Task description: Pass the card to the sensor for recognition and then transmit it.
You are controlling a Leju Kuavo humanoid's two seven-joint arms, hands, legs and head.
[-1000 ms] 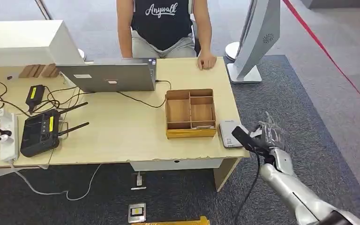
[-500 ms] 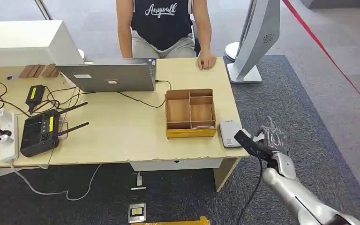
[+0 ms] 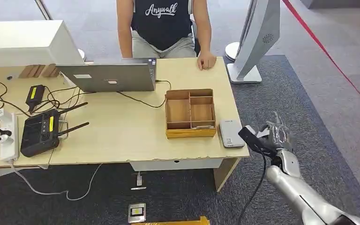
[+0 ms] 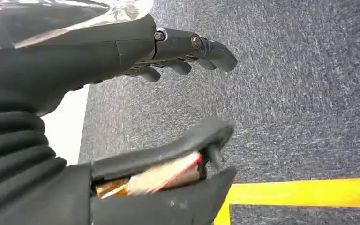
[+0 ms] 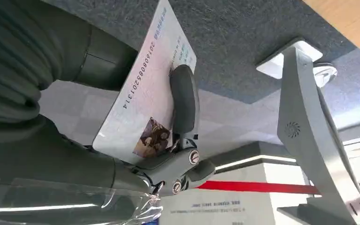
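My right hand (image 3: 271, 137) hovers just off the table's right front corner, holding a white ID card (image 5: 143, 103) pinched under its thumb (image 5: 183, 101); the card bears a printed number and a small photo. The grey card sensor (image 3: 230, 133) lies flat on the table's right front corner, just left of the hand and beside the wooden tray (image 3: 190, 113). My left hand (image 4: 168, 51) hangs above dark carpet, fingers loosely curled with nothing in them. A person (image 3: 164, 26) sits at the far side of the table, one hand (image 3: 206, 61) resting on its edge.
A laptop (image 3: 110, 75), a black remote controller, a power strip (image 3: 8, 137) and tangled cables cover the table's left half. A grey display stand (image 3: 255, 37) rises at the far right. A red line crosses the floor to the right.
My right hand with the card has drifted slightly right and away from the sensor, off the table's corner. The person and table items have not moved.
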